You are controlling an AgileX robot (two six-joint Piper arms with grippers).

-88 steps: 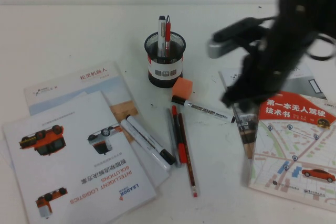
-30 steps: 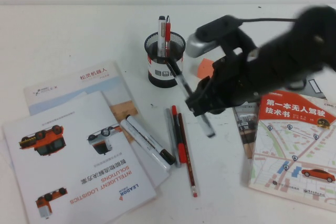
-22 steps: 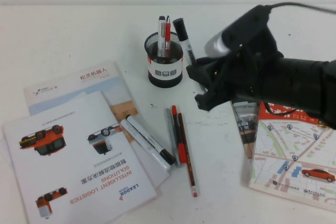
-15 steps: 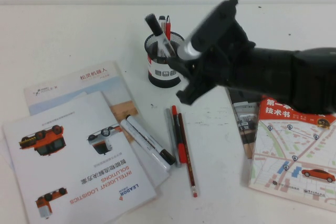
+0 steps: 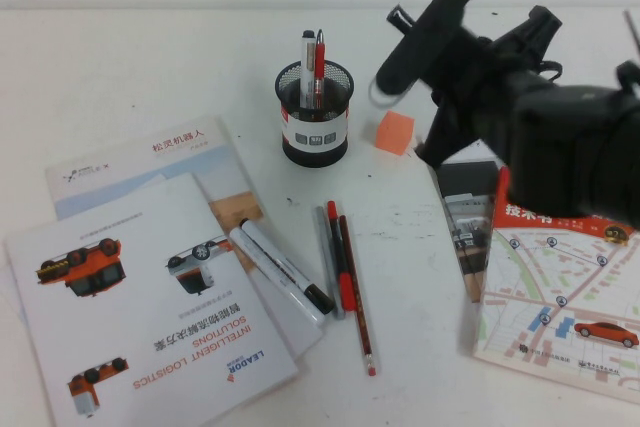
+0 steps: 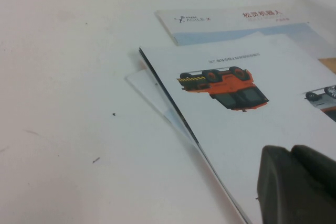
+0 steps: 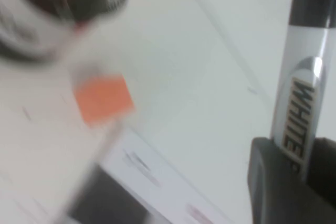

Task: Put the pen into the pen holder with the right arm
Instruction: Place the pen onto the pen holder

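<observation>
The pen (image 7: pixel 298 103), white with dark lettering and a black cap, is clamped between the fingers of my right gripper (image 7: pixel 299 177), lifted off the table. In the high view the right arm (image 5: pixel 540 137) hangs to the right of the black mesh pen holder (image 5: pixel 315 112), and its body hides the pen. The holder (image 7: pixel 58 3) shows blurred in the right wrist view, apart from the gripper. It holds a grey pen and a red pen (image 5: pixel 319 67). My left gripper (image 6: pixel 296 187) is shut and empty, low over a brochure.
An orange cube (image 5: pixel 395 132) lies just right of the holder. Two thick white markers (image 5: pixel 283 269) and red and grey pens (image 5: pixel 342 267) lie in front of it. Brochures (image 5: pixel 140 297) cover the left, and a red-covered book (image 5: pixel 560 277) lies on the right under the arm.
The right arm picked the pen off the table, swung it left to the holder's rim, then drew back right and higher with the pen still held. The orange cube is uncovered.
</observation>
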